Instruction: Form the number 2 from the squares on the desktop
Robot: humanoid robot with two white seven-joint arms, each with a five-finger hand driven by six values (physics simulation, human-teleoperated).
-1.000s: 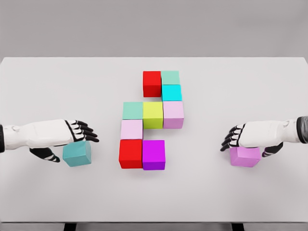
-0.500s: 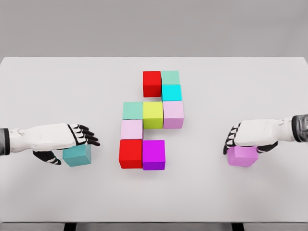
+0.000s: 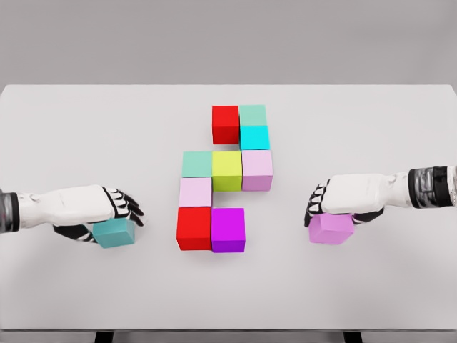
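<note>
Nine coloured cubes form a partial figure mid-table: red (image 3: 225,123) and green (image 3: 253,115) on top, cyan (image 3: 255,137), then green (image 3: 197,163), yellow (image 3: 227,169), pale pink (image 3: 257,169), pale pink (image 3: 195,191), and red (image 3: 193,227) with magenta (image 3: 228,229) at the bottom. My right hand (image 3: 323,207) is shut on a violet cube (image 3: 330,229) right of the figure. My left hand (image 3: 120,211) lies over a teal cube (image 3: 114,232) at the left, fingers curled around it.
The white table (image 3: 371,286) spans the view; its front edge runs along the bottom. Bare surface lies between each hand and the central figure.
My right hand has slid the violet cube leftward, toward the figure. My left hand has moved slightly to the right and lowered over the teal cube.
</note>
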